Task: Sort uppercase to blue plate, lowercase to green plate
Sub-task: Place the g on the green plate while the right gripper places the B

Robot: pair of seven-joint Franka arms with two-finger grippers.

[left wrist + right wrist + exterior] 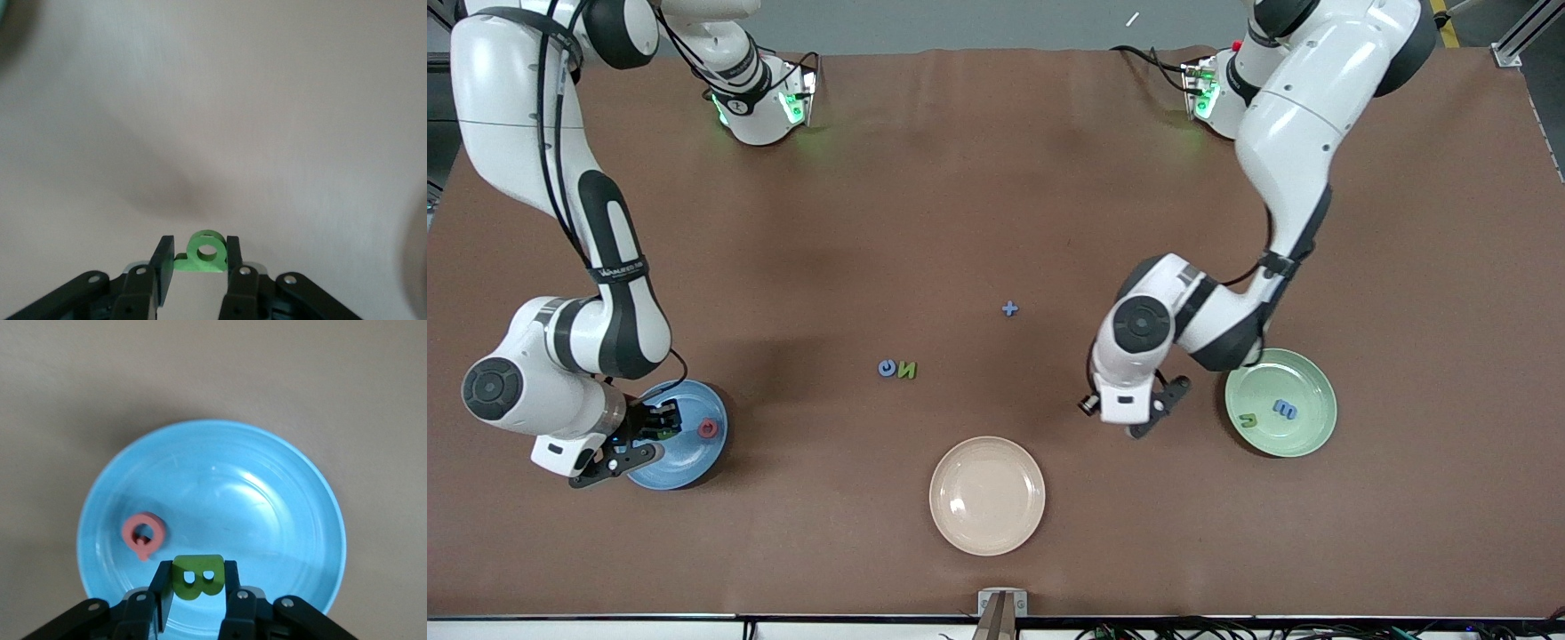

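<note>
My right gripper (197, 583) hangs over the blue plate (280, 493), shut on a green B (197, 577). A red Q-like ring (143, 535) lies in that plate (685, 471). My left gripper (197, 257) is low over bare table beside the green plate (1307, 382), its fingers closed on a green p-shaped letter (207, 253). The green plate holds a blue m (1286, 409) and a green u (1249, 420). A blue G (887, 368) and a green N (907, 370) lie side by side mid-table. A blue x (1009, 309) lies farther from the camera.
A cream plate (987, 495) stands near the table's front edge, between the other two plates. Both arm bases stand along the back edge. Brown cloth covers the whole table.
</note>
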